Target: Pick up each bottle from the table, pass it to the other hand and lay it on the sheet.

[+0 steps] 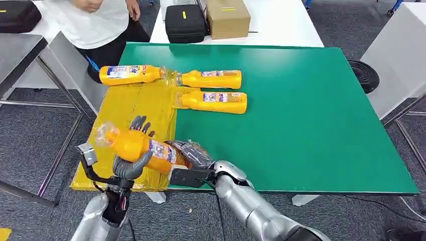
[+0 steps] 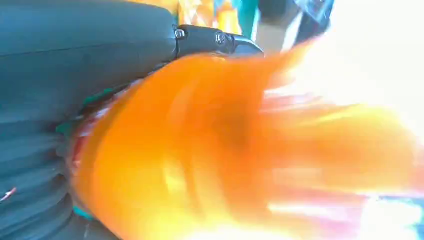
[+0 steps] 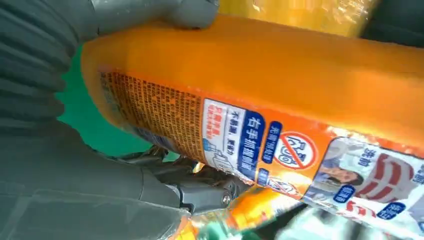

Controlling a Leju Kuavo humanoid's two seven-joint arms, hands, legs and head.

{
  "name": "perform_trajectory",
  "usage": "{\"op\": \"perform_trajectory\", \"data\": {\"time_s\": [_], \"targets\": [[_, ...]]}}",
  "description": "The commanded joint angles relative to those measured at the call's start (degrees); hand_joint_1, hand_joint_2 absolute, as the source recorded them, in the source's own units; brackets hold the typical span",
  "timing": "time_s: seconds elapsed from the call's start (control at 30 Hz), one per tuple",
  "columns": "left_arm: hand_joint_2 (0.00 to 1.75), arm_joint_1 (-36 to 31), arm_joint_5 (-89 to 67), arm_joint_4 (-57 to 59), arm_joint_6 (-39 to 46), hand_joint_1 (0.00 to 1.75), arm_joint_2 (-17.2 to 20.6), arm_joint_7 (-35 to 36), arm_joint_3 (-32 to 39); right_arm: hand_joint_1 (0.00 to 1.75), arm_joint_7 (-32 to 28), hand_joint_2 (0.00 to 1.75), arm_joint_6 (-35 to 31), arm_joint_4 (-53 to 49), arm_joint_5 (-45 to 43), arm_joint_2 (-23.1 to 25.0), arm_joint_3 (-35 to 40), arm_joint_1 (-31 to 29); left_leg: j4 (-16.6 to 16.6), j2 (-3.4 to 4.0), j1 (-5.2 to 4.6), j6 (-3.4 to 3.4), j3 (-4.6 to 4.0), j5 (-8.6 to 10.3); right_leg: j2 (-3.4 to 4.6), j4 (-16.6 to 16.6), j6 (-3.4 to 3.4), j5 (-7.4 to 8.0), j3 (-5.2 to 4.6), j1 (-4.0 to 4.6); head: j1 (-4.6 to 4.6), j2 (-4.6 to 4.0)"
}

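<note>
Holding the orange bottle (image 1: 138, 146) between both hands over the yellow sheet (image 1: 131, 108) at the table's near edge, my left hand (image 1: 131, 161) is open against it and my right hand (image 1: 193, 153) grips its base; releasing unevenly could roll it floorward

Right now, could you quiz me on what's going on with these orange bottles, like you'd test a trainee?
1. True or false: both hands touch the held bottle.
2. How many other bottles lie flat beyond it?
3. The yellow sheet lies on: A) the floor B) the green table C) a chair

Key:
1. True: left hand is open against it and right hand grips it.
2. Three.
3. B
</note>
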Motion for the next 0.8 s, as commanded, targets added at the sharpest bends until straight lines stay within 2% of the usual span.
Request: {"op": "perform_trajectory", "data": {"time_s": [0.03,0.37,0.4,0.43,0.47,0.53,0.57,0.6,0.67,0.7,0.73,0.77,0.8], "targets": [[1.75,-2.92,6.32,5.18,-9.09,0.0,0.67,0.9,0.72,1.75,-0.88,1.75,1.42,7.12,0.68,-1.31,3.2,-2.22,-0.05,-0.07,0.01,0.0,0.31,-0.09,-0.14,-0.05,-0.12,-0.12,0.35,0.04,0.0,0.0],[1.75,-3.56,2.51,4.73,-8.81,0.0,1.02,0.45,-1.05,1.75,-0.89,1.75,1.36,6.8,0.57,-1.71,2.89,-2.38,-0.02,-0.09,0.02,0.01,0.22,-0.06,-0.16,-0.05,-0.1,-0.1,0.26,0.05,0.0,0.0],[1.75,-4.0,1.09,5.15,-8.07,0.05,1.03,0.47,-1.75,1.75,-1.07,1.75,1.26,6.58,0.4,-1.76,2.68,-2.39,-0.03,-0.11,0.01,0.0,0.17,-0.04,-0.17,-0.03,-0.09,-0.08,0.2,0.03,0.0,0.0],[1.75,-4.16,-0.51,5.1,-7.02,0.23,1.13,0.16,-2.08,1.75,-1.17,1.75,1.16,6.43,0.28,-1.8,2.55,-2.37,-0.02,-0.14,0.03,0.0,0.33,-0.1,-0.23,-0.04,-0.14,-0.16,0.38,0.07,0.0,0.0],[1.75,-4.7,-5.34,4.96,-3.33,0.23,1.26,-0.93,-3.08,1.75,-1.3,1.75,1.1,5.95,-0.03,-1.88,2.21,-2.31,-0.02,-0.18,0.02,0.0,0.19,-0.04,-0.25,-0.03,-0.11,-0.11,0.25,0.05,0.0,0.0],[1.75,-5.4,-12.05,4.91,2.32,0.58,1.4,-1.23,-4.29,1.75,-1.51,1.75,0.95,5.09,-0.43,-2.07,1.75,-2.2,0.01,-0.22,0.04,0.0,0.31,-0.1,-0.31,-0.01,-0.15,-0.19,0.39,0.08,0.0,0.0],[1.75,-5.66,-15.98,4.9,6.13,0.35,1.43,-0.77,-4.81,1.75,-1.77,1.75,1.14,4.51,-0.86,-2.21,1.33,-2.03,-0.01,-0.18,0.02,0.0,0.12,-0.02,-0.23,-0.02,-0.09,-0.09,0.17,0.04,0.0,0.0],[1.75,-5.94,-19.61,5.2,9.75,0.16,1.33,-0.59,-5.02,1.75,-1.82,1.75,1.43,3.82,-1.04,-2.46,1.16,-1.79,0.03,-0.23,0.04,0.0,0.39,-0.15,-0.33,0.0,-0.18,-0.23,0.48,0.09,0.0,0.0],[1.75,-5.94,-19.61,5.2,9.75,0.16,1.33,-0.59,-5.02,1.75,-1.82,1.75,1.43,3.82,-1.04,-2.46,1.16,-1.79,-0.01,-0.13,0.01,0.01,0.19,-0.05,-0.19,-0.02,-0.1,-0.09,0.24,0.04,0.02,0.0],[1.75,-5.94,-19.61,5.2,9.75,0.02,1.33,-0.59,-5.02,1.75,-1.82,1.75,1.43,3.82,-1.04,-2.46,1.16,-1.79,-0.03,-0.09,0.0,0.01,0.13,-0.02,-0.13,-0.03,-0.08,-0.05,0.17,0.03,-0.02,0.0],[1.75,-6.08,-22.43,5.44,11.76,0.02,1.36,-0.24,-5.08,1.75,-2.01,1.75,1.57,3.47,-1.57,-2.56,0.62,-1.47,-0.03,-0.12,0.0,0.01,0.3,-0.09,-0.2,-0.02,-0.13,-0.14,0.36,0.04,-0.02,0.0],[1.75,-6.39,-28.77,5.65,18.01,0.0,1.95,-0.14,-5.96,1.75,-2.11,1.75,1.89,2.93,-1.94,-2.77,0.36,-1.15,0.01,-0.08,0.04,0.01,0.43,-0.18,-0.17,-0.03,-0.18,-0.19,0.5,0.09,0.07,0.0],[1.75,-6.51,-29.12,6.16,18.22,0.0,1.69,0.21,-5.89,1.75,-2.14,1.75,1.94,2.8,-2.09,-2.89,0.2,-1.02,0.02,-0.06,0.04,0.0,0.57,-0.24,-0.18,-0.02,-0.22,-0.26,0.64,0.1,0.02,0.0]]}}
